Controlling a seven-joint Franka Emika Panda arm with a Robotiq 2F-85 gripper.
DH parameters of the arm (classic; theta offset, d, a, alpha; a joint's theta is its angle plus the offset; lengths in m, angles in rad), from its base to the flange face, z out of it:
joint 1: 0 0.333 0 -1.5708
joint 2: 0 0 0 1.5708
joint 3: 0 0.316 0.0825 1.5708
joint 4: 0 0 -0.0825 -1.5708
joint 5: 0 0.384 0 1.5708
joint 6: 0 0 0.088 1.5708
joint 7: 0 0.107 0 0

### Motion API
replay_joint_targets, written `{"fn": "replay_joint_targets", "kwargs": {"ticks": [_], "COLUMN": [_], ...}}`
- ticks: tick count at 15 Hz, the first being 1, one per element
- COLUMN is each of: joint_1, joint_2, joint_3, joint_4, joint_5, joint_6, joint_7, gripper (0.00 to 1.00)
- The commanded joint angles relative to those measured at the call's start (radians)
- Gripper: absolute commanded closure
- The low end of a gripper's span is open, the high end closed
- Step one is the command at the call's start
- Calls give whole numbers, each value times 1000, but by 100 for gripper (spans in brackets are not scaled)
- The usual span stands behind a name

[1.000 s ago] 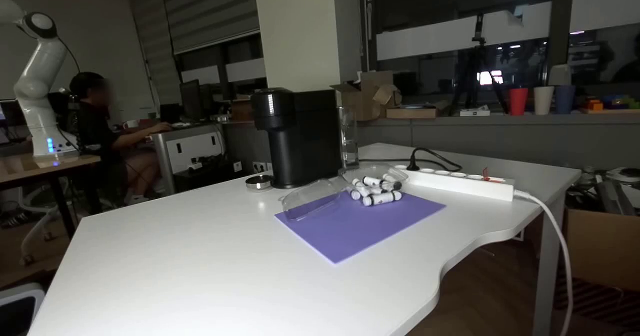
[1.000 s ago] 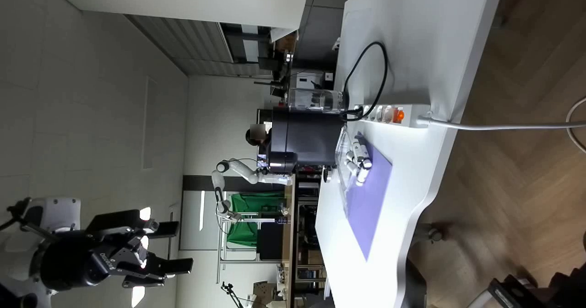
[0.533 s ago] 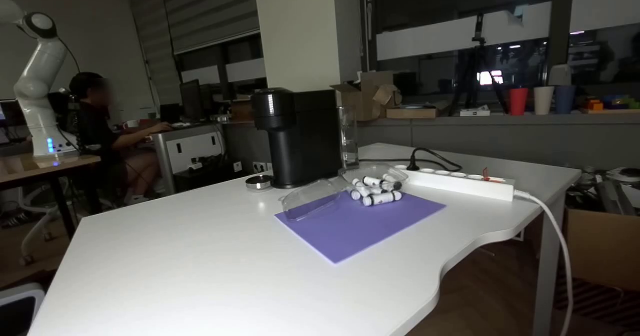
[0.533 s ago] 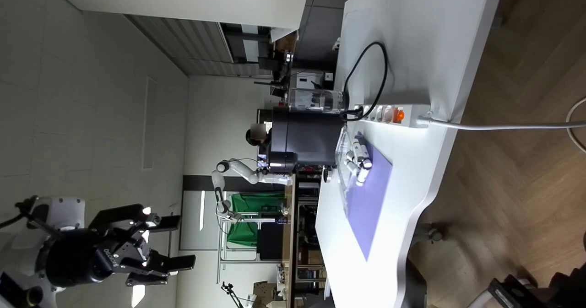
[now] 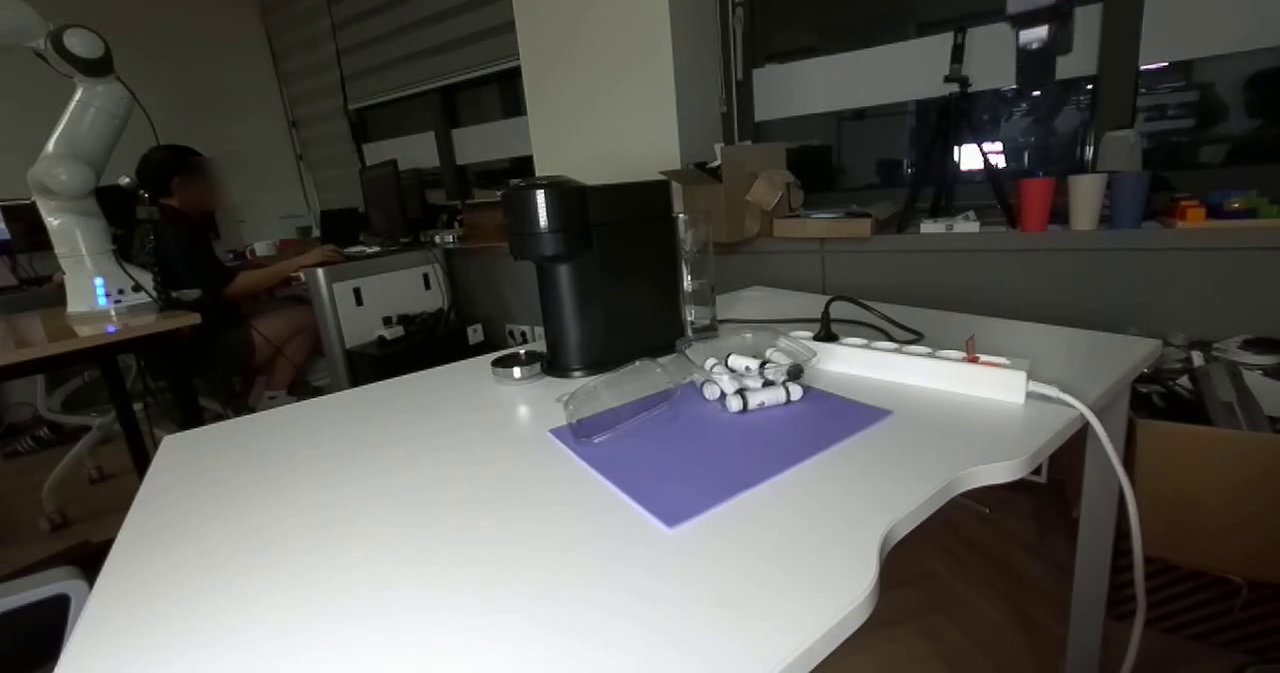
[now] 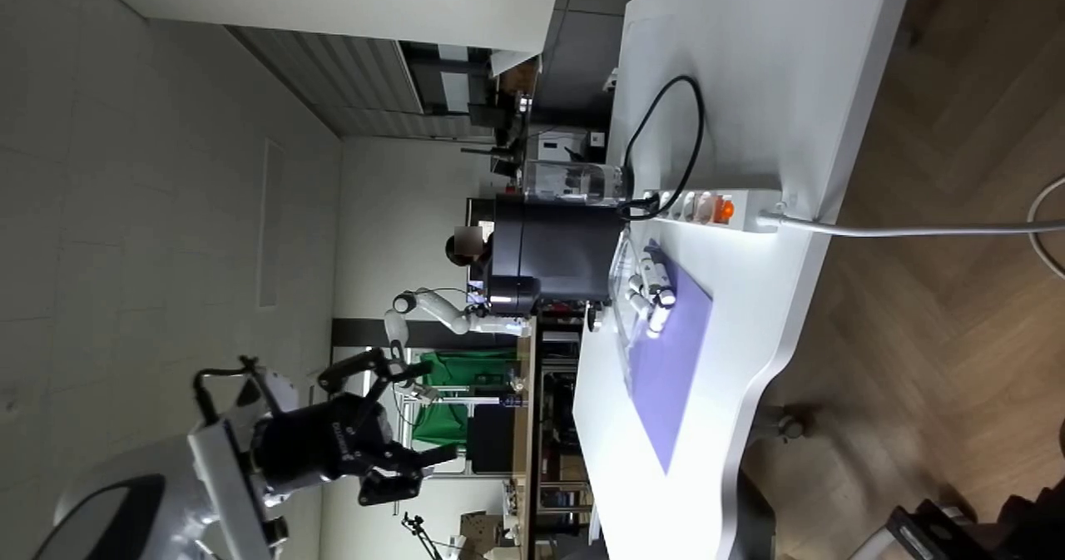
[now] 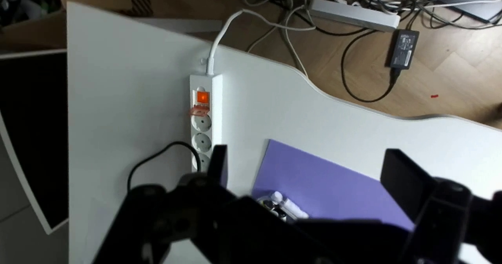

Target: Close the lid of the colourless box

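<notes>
Lower than half a second ago, the claw (image 6: pixel 431 413) drops toward the counter (image 5: pixel 400 513), its fingers (image 7: pixel 404 179) spread wide with nothing between them. The box (image 5: pixel 690 356) lies open beside the black machine (image 5: pixel 630 273), partly on the purple mat (image 5: pixel 735 463), unmoved; white tubes (image 5: pixel 764 397) are heaped at its base, though whether all sit inside is hard to tell. What looks like the lid (image 5: pixel 615 403) leans open on the side away from the strip (image 5: pixel 920 368). The claw is well apart from it, and no part of the closing is done. Still to come, by all appearances: reaching the lid, swinging it over the tubes and pressing it down.
</notes>
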Motion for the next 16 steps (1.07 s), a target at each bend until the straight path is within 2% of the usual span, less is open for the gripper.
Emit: {"fn": "replay_joint_targets", "kwargs": {"ticks": [1,3,6,9,11,12,13,16], "joint_1": [-3,-26,-72,-145,-165,-171,-150,-157], "joint_2": [150,239,359,431,459,465,435,451], "joint_3": [59,96,132,183,198,206,179,194], "joint_4": [-6,5,43,110,171,201,128,176], "joint_5": [-132,-245,-482,-751,-916,-955,-866,-913], "joint_6": [193,332,535,706,796,825,786,814], "joint_7": [13,41,123,267,430,499,371,439], "gripper": [0,0,0,0,0,0,0,0]}}
